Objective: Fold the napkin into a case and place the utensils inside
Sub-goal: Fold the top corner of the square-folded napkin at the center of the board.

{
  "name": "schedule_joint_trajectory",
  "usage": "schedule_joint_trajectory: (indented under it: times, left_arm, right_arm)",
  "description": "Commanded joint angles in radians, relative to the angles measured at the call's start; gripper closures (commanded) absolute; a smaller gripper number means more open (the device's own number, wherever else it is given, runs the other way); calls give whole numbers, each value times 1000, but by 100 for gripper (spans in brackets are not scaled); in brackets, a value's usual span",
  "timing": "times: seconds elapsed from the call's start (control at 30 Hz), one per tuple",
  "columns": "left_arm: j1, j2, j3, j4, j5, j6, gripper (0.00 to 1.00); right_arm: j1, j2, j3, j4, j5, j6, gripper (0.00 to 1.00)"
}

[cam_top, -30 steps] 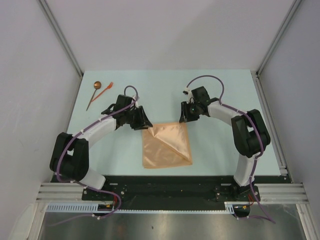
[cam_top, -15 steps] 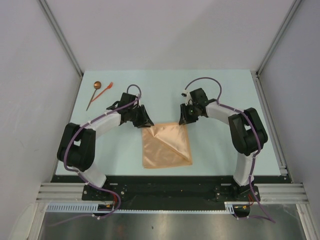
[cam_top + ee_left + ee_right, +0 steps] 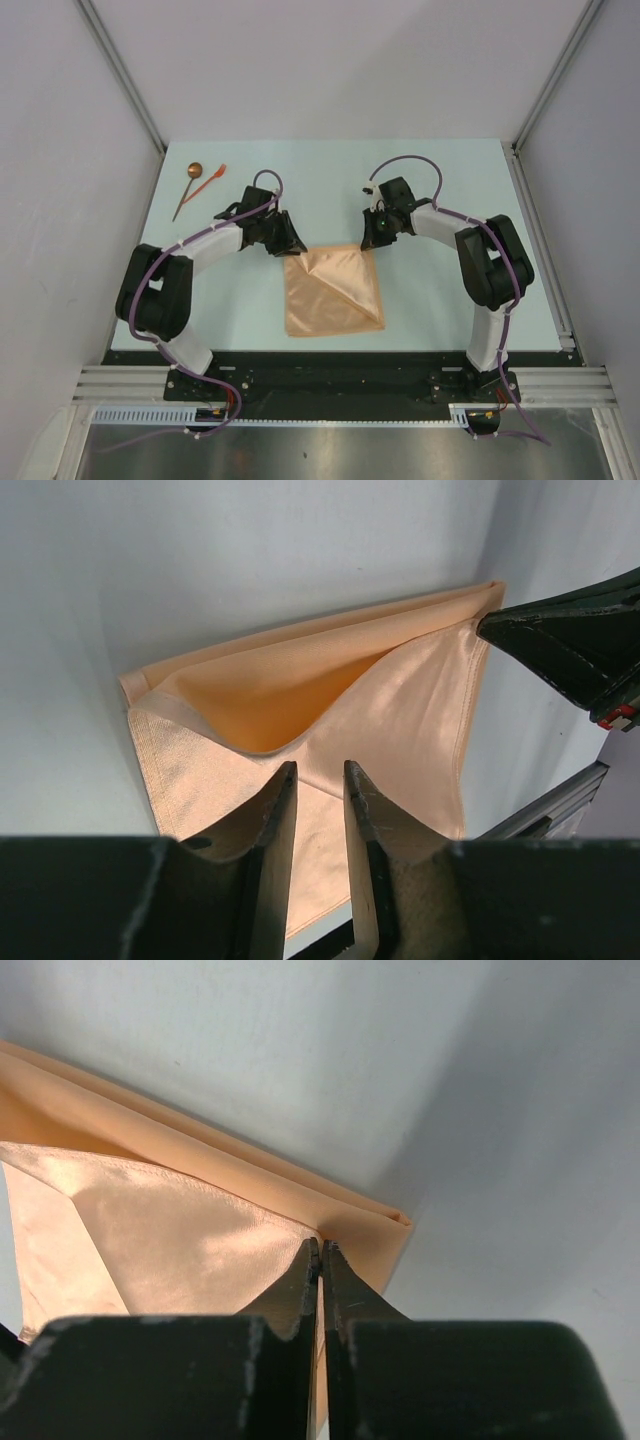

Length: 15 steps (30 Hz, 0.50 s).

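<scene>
The napkin (image 3: 333,293) lies folded square at the near middle of the table (image 3: 440,190), its shiny top layer gaping along the far edge. Table shows on every side, and the utensils (image 3: 192,186) lie far left. The right hand (image 3: 320,1250) pinches that layer's far right corner. The left hand (image 3: 318,772) hovers narrowly open over the far left corner.

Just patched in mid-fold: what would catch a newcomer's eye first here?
The tan-orange napkin lies mid-table, folded with a glossy triangular flap on top. The right claw is shut, seemingly pinching the flap's edge at the far right corner; the left claw stands open at the far left one. The spoon and orange fork-like piece lie untouched at the far left corner of the table.
</scene>
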Motion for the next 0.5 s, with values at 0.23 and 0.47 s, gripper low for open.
schedule_joint_trajectory:
  times: [0.23, 0.47]
  left_arm:
    - [-2, 32, 51, 14, -64, -7, 71]
    - [9, 78, 67, 16, -111, -19, 72]
  right_arm:
    - [-4, -58, 16, 13, 34, 5, 100]
    - [-19, -67, 6, 23, 34, 14, 100]
